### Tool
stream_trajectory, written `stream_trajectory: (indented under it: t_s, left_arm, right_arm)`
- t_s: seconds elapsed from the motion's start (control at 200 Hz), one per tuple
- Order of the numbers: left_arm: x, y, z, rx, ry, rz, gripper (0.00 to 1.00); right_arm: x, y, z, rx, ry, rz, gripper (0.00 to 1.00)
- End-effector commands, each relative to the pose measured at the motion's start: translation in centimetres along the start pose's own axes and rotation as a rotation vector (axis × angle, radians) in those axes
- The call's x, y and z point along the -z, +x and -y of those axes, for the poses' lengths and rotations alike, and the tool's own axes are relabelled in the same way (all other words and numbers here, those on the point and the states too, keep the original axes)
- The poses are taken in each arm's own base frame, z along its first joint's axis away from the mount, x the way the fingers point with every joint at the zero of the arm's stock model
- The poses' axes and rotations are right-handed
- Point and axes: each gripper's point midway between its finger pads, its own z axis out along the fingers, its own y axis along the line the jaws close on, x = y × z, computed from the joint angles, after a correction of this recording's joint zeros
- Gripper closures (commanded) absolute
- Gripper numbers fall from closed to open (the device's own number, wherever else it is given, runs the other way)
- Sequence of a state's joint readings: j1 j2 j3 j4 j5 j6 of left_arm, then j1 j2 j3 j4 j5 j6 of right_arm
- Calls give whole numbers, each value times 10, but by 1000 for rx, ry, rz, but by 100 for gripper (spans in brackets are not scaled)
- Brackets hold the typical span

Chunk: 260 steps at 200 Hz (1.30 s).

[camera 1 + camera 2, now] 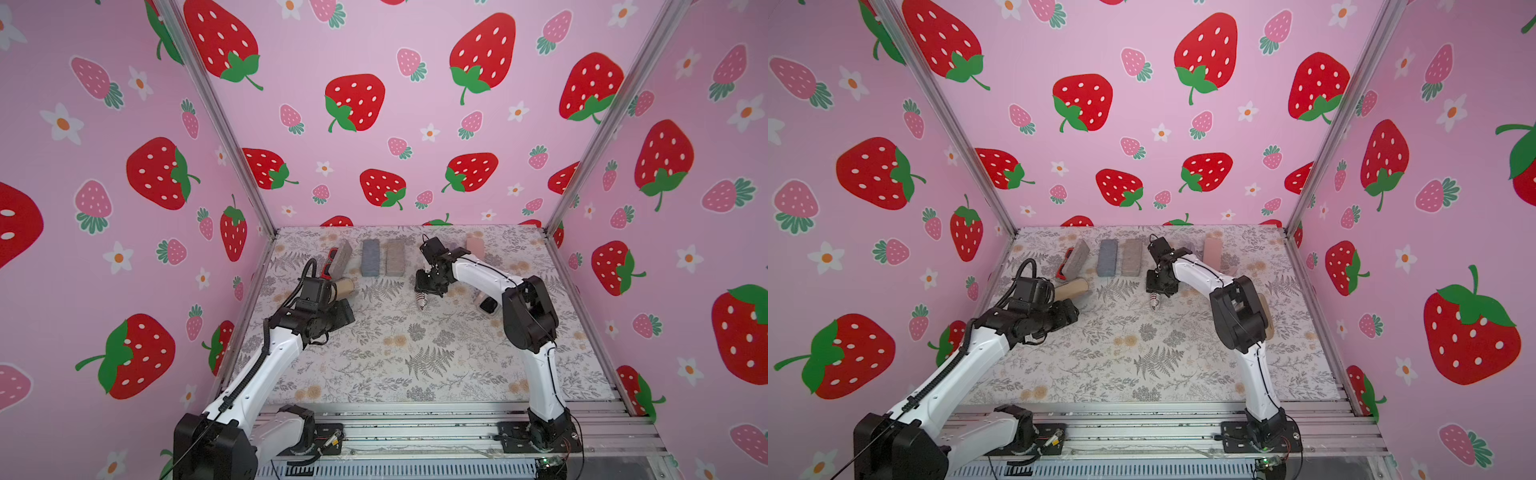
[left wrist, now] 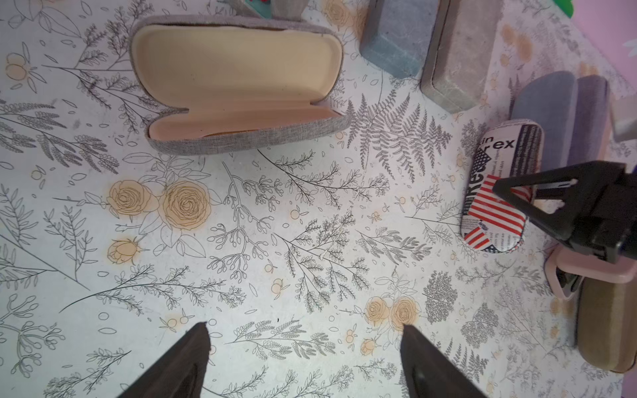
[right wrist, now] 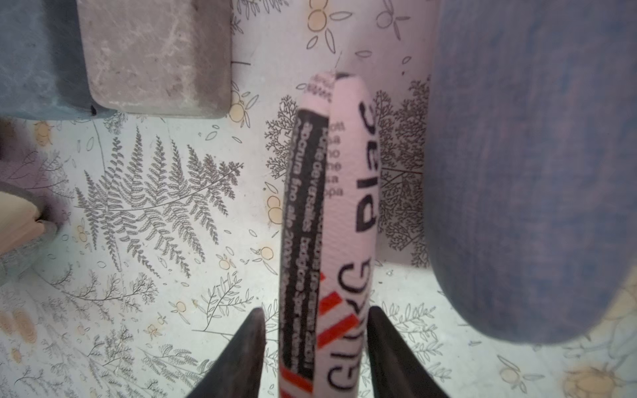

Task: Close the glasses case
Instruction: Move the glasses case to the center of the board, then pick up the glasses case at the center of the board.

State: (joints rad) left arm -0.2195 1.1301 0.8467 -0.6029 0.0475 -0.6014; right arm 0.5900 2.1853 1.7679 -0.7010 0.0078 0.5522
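Observation:
A grey fabric glasses case [image 2: 238,86] lies open on the floral table, its cream lining showing; in both top views it appears as a tan shape [image 1: 345,286] [image 1: 1073,287]. My left gripper [image 2: 305,330] [image 1: 347,311] hovers open just short of it, holding nothing. A newspaper-print glasses case [image 3: 331,224] [image 1: 422,302] [image 2: 499,193] stands on its edge with its two halves together. My right gripper [image 3: 315,310] [image 1: 426,286] straddles this case, open, with a small gap between each finger and the case.
Closed cases line the back: a grey one beside red glasses [image 1: 341,257], a blue one [image 1: 370,257], a grey-brown one [image 1: 395,257] and a pink one [image 1: 475,245]. A purple-blue case [image 3: 534,172] lies close beside the right gripper. An open pink case [image 1: 486,303] sits under the right arm.

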Motion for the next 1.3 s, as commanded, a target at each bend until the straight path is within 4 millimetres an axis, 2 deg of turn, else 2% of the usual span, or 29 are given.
stream_trajectory:
  t_s: [0.0,0.275,0.495,0.77,0.875,1.091,1.296]
  left_arm:
    - [-6,0,-3,2,-9,-23,13]
    - [-28,-8,-11,-23,-63,-82,12]
    - [-44,-27,-10,-86,-117,-118,10]
    - [-45,-58,2,-248,-127,-94,12]
    - [-45,-67,7,-354,-124,-83,16]
    - [-48,-94,9,-513,-179,-58,16]
    - [-64,-98,4,-588,-232,-146,15]
  right_arm:
    - [27,2,-9,14,-51,29,49]
    - [73,29,-15,30,-108,75,49]
    - [90,64,-19,51,-140,64,49]
    - [88,91,-18,43,-161,36,49]
    - [83,99,-19,35,-169,18,49]
    - [78,109,-19,31,-177,-9,49]
    - [77,111,-19,26,-179,-18,49]
